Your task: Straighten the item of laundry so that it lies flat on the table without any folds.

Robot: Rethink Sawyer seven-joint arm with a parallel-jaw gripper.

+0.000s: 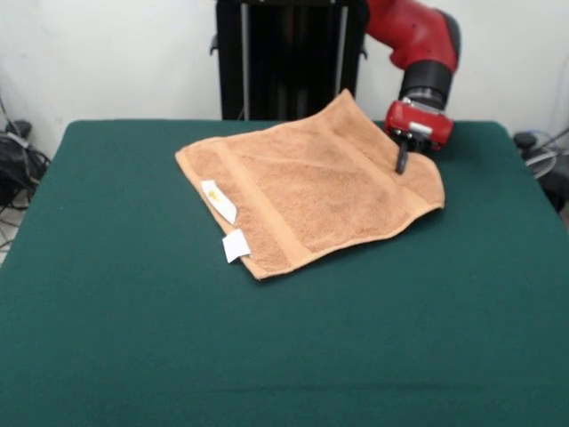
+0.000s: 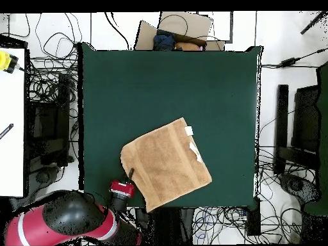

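On the dark green table (image 1: 133,338), two white tags (image 1: 228,222) mark the left edge of the orange-tan terry towel (image 1: 311,191), which lies spread out, turned at an angle, on the far middle. At the towel's right edge the red gripper (image 1: 402,163) points down onto the cloth; its claw is closed.

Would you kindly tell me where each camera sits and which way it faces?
Front view: across the dark green felt table, facing the red arm; its hand touches the orange-tan terry towel.
Overhead view: above, looking straight down; arm and hand at the bottom, beside the towel.
Both share towel, table, hand.
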